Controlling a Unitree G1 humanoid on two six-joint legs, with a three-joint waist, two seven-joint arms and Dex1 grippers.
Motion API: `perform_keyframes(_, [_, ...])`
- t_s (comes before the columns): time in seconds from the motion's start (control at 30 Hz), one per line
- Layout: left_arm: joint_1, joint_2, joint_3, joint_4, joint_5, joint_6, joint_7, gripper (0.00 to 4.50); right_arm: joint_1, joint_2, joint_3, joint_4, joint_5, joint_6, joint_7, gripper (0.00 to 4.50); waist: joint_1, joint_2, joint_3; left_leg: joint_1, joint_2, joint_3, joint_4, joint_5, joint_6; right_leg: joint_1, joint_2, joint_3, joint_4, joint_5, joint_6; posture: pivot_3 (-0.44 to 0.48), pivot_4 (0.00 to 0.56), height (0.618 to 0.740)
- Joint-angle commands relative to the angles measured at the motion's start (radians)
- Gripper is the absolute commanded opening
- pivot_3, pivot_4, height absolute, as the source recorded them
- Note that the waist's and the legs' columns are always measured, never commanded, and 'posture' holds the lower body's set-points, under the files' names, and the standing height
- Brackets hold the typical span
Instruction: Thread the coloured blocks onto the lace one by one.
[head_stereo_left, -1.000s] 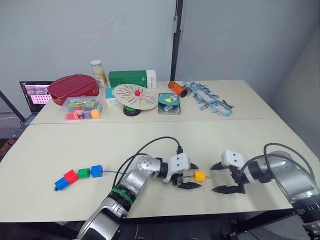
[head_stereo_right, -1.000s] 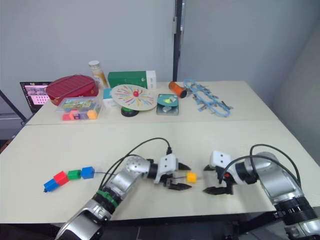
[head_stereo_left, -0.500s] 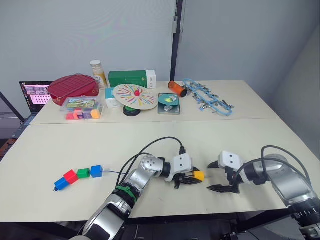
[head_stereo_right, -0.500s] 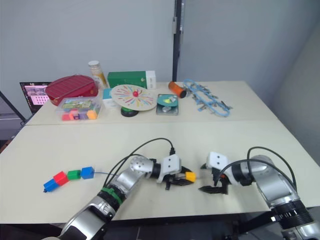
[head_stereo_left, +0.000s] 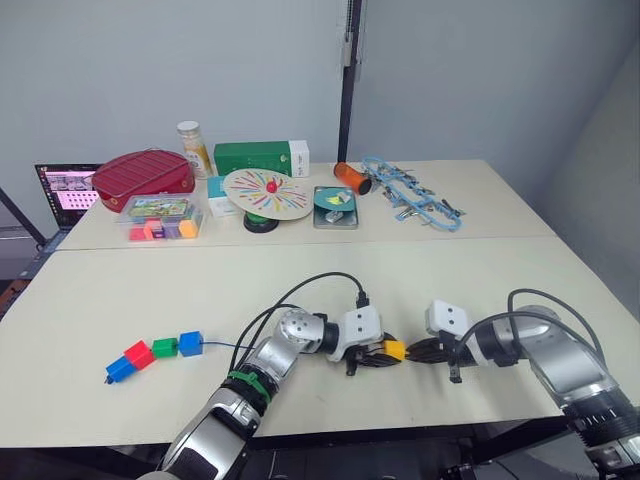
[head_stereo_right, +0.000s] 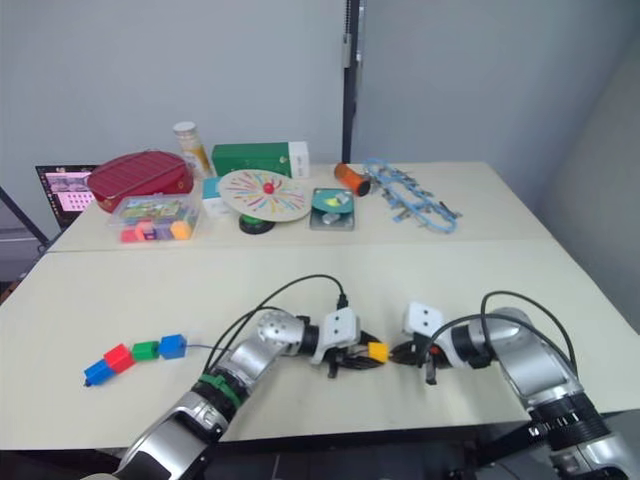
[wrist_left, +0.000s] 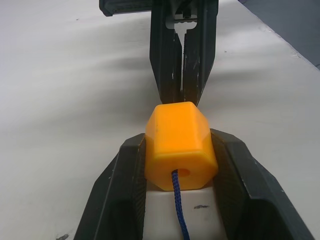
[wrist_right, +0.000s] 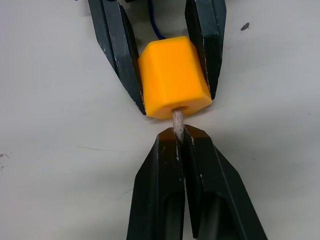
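An orange-yellow block (wrist_left: 180, 145) sits pinched between the two fingers of my left gripper (head_stereo_left: 380, 355), near the table's front edge. The dark-blue lace (wrist_left: 179, 210) enters its hole on my side. The lace's pale tip (wrist_right: 177, 120) sticks out of the far side of the block, and my right gripper (wrist_right: 178, 134) is shut on that tip, just short of the block. From the held block the lace (head_stereo_left: 225, 345) runs left to a row of threaded blocks: blue (head_stereo_left: 190, 343), green (head_stereo_left: 164, 347), red (head_stereo_left: 139, 354) and blue (head_stereo_left: 118, 368).
A black cable (head_stereo_left: 310, 290) loops over my left arm. On the far table stand a red case (head_stereo_left: 145, 172), a clear box of coloured pieces (head_stereo_left: 160, 215), a green box (head_stereo_left: 262, 157), a striped disc (head_stereo_left: 269, 192) and a light-blue chain (head_stereo_left: 415, 200). A laptop (head_stereo_left: 65, 188) is at the far left.
My right gripper moved left up to the orange-yellow block and shut on the lace tip. My left gripper closed on the block.
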Motion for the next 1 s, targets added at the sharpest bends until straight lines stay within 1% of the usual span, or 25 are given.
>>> perform_keyframes(0.03, [0.038,0.080,0.056,-0.128,-0.031,0.019,-0.007,1.32,-0.033,-0.002,0.005,0.040,-0.010,-0.004,0.016,0.00,-0.006,0.000,0.000,0.000,0.000,0.000,0.000,0.000,0.000,0.000,0.000,0.001,0.000,0.000,0.000,0.000,0.150,0.740])
perform_keyframes(0.13, [0.079,0.131,0.087,-0.202,-0.064,0.050,-0.013,1.32,-0.054,0.005,0.014,0.059,-0.012,-0.011,0.028,0.00,-0.006,0.000,0.000,0.001,0.001,0.000,-0.001,0.000,-0.001,0.000,0.001,0.001,0.000,0.000,0.000,0.000,0.150,0.740])
perform_keyframes(0.17, [0.102,0.163,0.108,-0.235,-0.077,0.058,-0.015,1.32,-0.064,0.010,0.020,0.069,-0.015,-0.016,0.034,0.00,-0.005,0.000,0.000,0.001,0.001,0.000,-0.001,0.000,-0.001,0.000,0.001,0.001,0.000,0.000,0.000,0.000,0.150,0.740])
perform_keyframes(0.23, [0.168,0.257,0.177,-0.314,-0.107,0.083,-0.017,1.32,-0.090,0.023,0.033,0.091,-0.020,-0.028,0.050,0.00,-0.005,0.000,0.000,0.000,0.000,0.000,0.000,0.000,0.000,0.000,0.000,0.001,0.000,0.000,0.000,0.000,0.150,0.740])
perform_keyframes(0.3, [0.257,0.382,0.251,-0.381,-0.134,0.104,-0.042,1.32,-0.117,0.037,0.049,0.114,-0.027,-0.040,0.067,0.00,-0.018,0.000,0.000,0.001,0.001,0.000,-0.001,0.000,-0.001,-0.001,0.000,0.001,0.000,0.000,0.000,0.000,0.150,0.740])
perform_keyframes(0.4, [0.356,0.517,0.312,-0.434,-0.163,0.118,-0.068,1.32,-0.136,0.052,0.058,0.130,-0.033,-0.052,0.080,0.00,-0.023,0.000,0.000,0.002,0.002,0.000,-0.005,0.001,-0.002,-0.003,0.001,0.002,0.001,0.000,-0.002,0.000,0.150,0.740])
perform_keyframes(0.57, [0.501,0.716,0.439,-0.408,-0.205,0.070,-0.124,1.32,-0.144,0.060,0.062,0.135,-0.037,-0.057,0.096,0.00,-0.025,0.000,0.000,0.004,0.002,-0.001,-0.007,0.001,-0.002,-0.001,0.000,0.001,0.001,-0.001,-0.002,0.000,0.150,0.740])
perform_keyframes(0.67, [0.547,0.784,0.490,-0.364,-0.228,0.039,-0.151,1.32,-0.143,0.061,0.063,0.134,-0.037,-0.057,0.097,0.00,-0.025,0.001,0.000,0.007,0.003,0.000,-0.009,0.001,-0.004,-0.001,0.000,0.002,0.001,-0.002,-0.004,0.000,0.150,0.740])
perform_keyframes(0.73, [0.553,0.802,0.502,-0.350,-0.256,0.047,-0.181,1.32,-0.142,0.062,0.063,0.132,-0.036,-0.057,0.097,0.00,-0.024,0.001,0.000,0.007,0.003,0.000,-0.010,0.001,-0.004,-0.001,0.000,0.001,0.002,-0.002,-0.004,0.000,0.150,0.740])
perform_keyframes(0.8, [0.552,0.820,0.495,-0.367,-0.278,0.074,-0.220,2.34,-0.140,0.064,0.065,0.128,-0.036,-0.055,0.095,0.00,-0.023,0.001,0.000,0.007,0.003,0.000,-0.009,0.001,-0.004,-0.001,0.000,0.001,0.002,-0.002,-0.004,0.000,0.150,0.740])
perform_keyframes(0.87, [0.539,0.845,0.482,-0.379,-0.265,0.082,-0.241,2.90,-0.140,0.066,0.066,0.123,-0.036,-0.052,0.094,0.00,-0.022,0.001,0.000,0.006,0.003,0.000,-0.009,0.001,-0.004,-0.001,0.000,0.001,0.002,-0.002,-0.004,0.000,0.150,0.740])
perform_keyframes(0.9, [0.529,0.854,0.477,-0.378,-0.254,0.080,-0.243,3.27,-0.140,0.067,0.066,0.122,-0.036,-0.051,0.093,0.00,-0.022,0.001,0.000,0.006,0.002,0.000,-0.009,0.001,-0.004,-0.001,0.000,0.000,0.002,-0.002,-0.004,0.000,0.150,0.740])
perform_keyframes(0.93, [0.516,0.866,0.473,-0.378,-0.246,0.085,-0.246,3.55,-0.141,0.068,0.066,0.120,-0.035,-0.050,0.092,0.00,-0.022,0.001,0.000,0.006,0.002,0.000,-0.009,0.001,-0.004,-0.001,0.000,0.000,0.002,-0.002,-0.004,0.000,0.150,0.740])
perform_keyframes(1.0, [0.479,0.909,0.451,-0.382,-0.221,0.105,-0.271,4.22,-0.138,0.069,0.066,0.115,-0.034,-0.046,0.089,0.00,-0.022,0.001,0.000,0.006,0.002,0.000,-0.009,0.001,-0.004,-0.001,0.000,0.000,0.002,-0.002,-0.004,0.000,0.150,0.740])
